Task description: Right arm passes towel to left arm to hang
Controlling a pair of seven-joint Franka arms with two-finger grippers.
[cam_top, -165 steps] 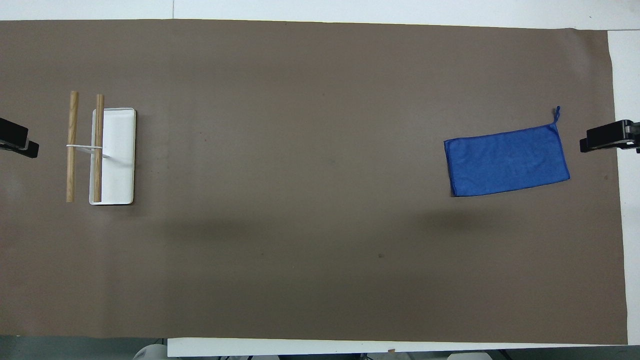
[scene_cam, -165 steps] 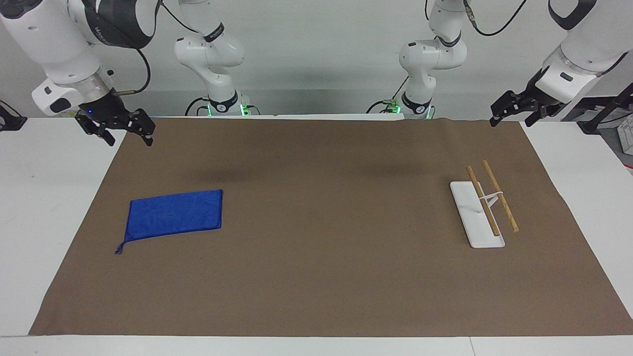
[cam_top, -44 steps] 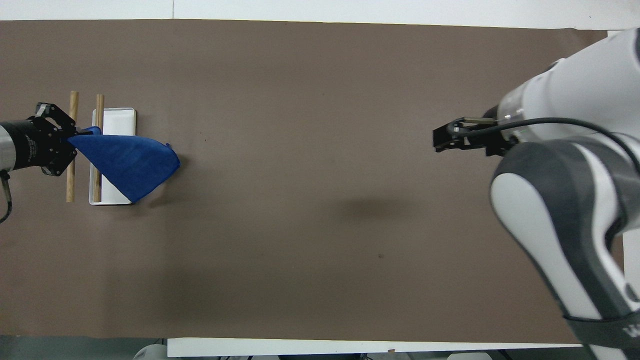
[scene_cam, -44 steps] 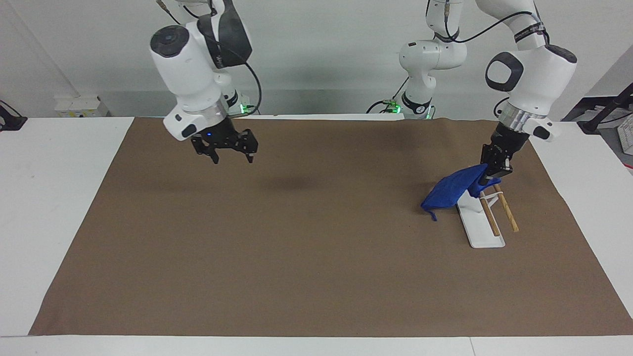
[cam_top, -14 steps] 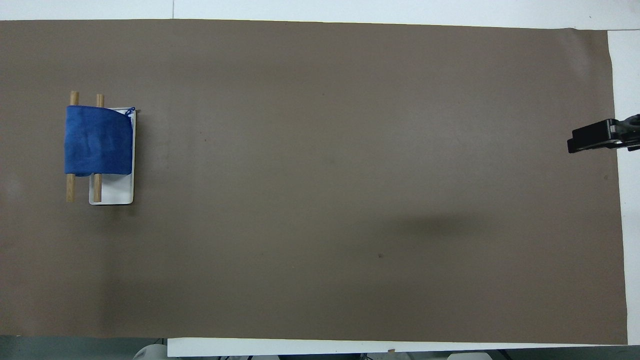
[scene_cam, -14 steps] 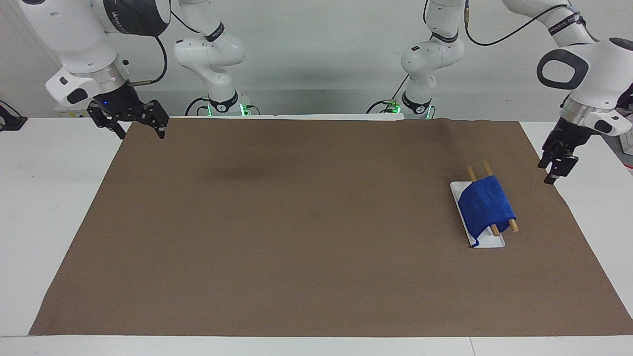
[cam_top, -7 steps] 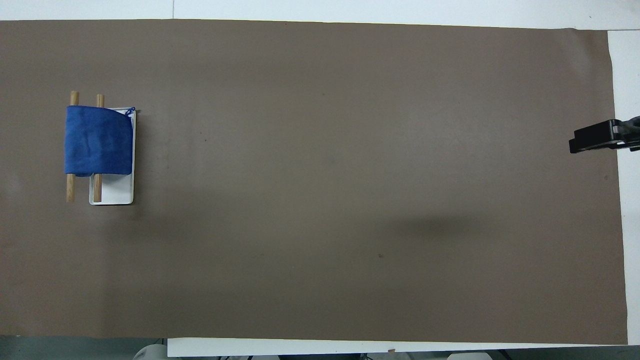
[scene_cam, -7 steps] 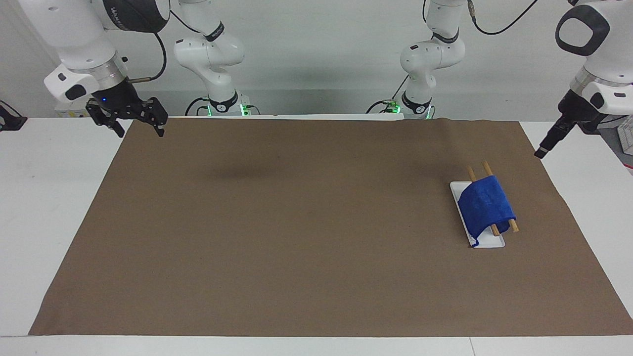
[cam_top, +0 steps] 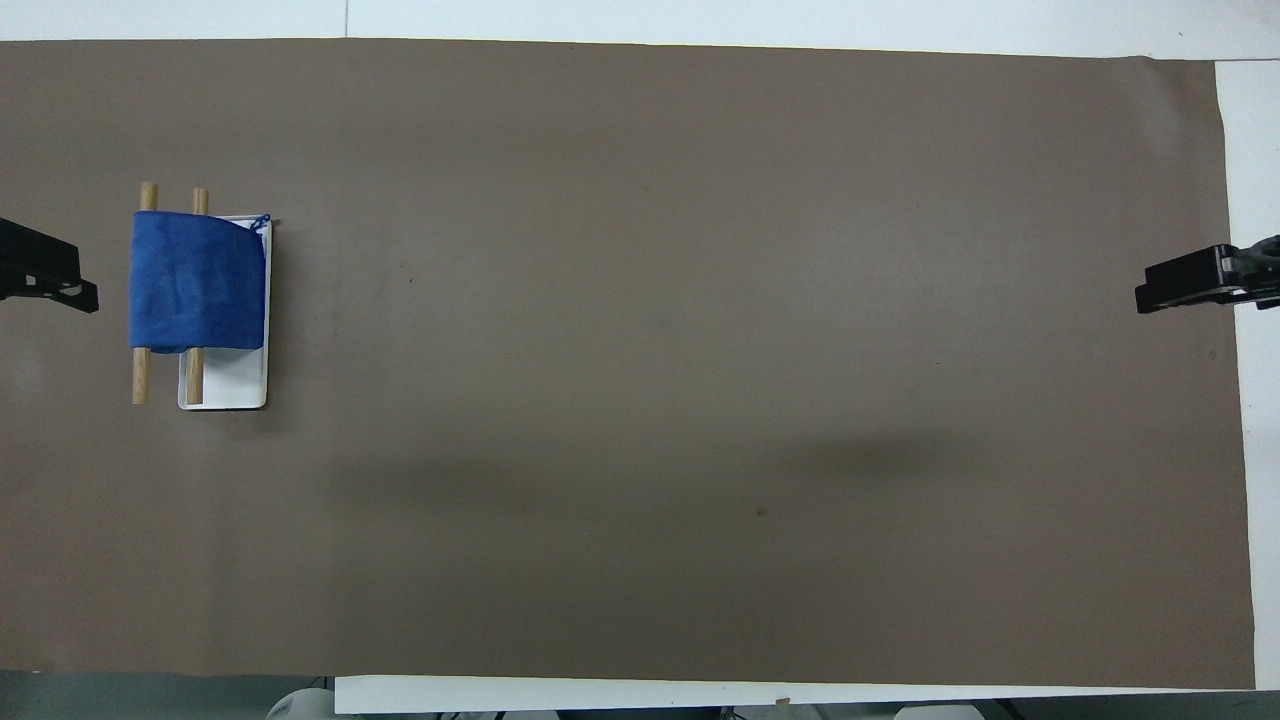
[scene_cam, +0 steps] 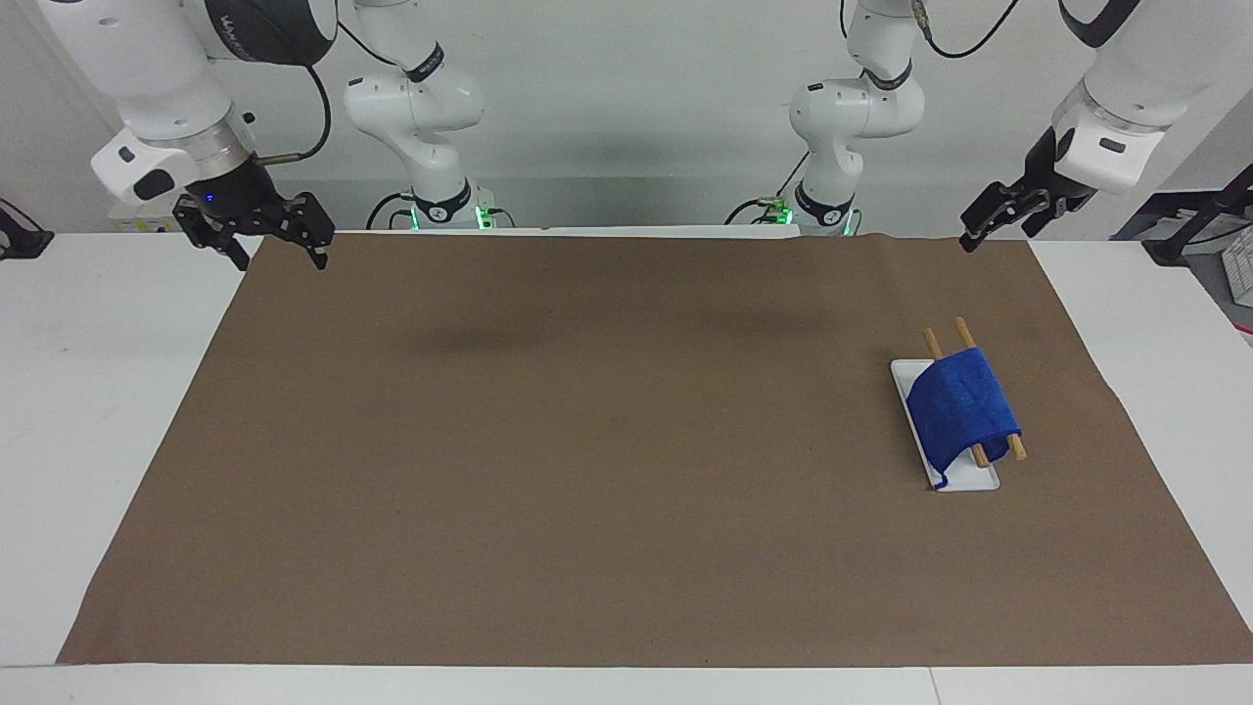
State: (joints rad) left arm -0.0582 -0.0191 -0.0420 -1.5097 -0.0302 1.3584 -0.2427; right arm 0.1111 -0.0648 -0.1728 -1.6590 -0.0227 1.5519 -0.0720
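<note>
- We see the blue towel (scene_cam: 961, 411) draped over the two wooden rails (scene_cam: 1018, 448) of a small rack, toward the left arm's end of the table.
- The rack's white base (scene_cam: 969, 480) lies flat on the brown mat (scene_cam: 587, 441); one side of the towel hangs down onto that base, and its loop tag (cam_top: 262, 220) shows at the corner over the base's edge farther from the robots.
- Both rail ends stick out past the towel at each side.
- The left gripper (scene_cam: 984, 220) hangs in the air by the mat's edge at its own end of the table, well apart from the rack and holding nothing. Its fingers stand wide apart.
- The right gripper (scene_cam: 276, 247) hangs over the mat's edge at the right arm's end; its fingers (scene_cam: 318, 257) are spread wide and hold nothing, and a small blue light glows at the wrist.
- In the overhead view only the two grippers' black tips show, at the mat's two ends.
</note>
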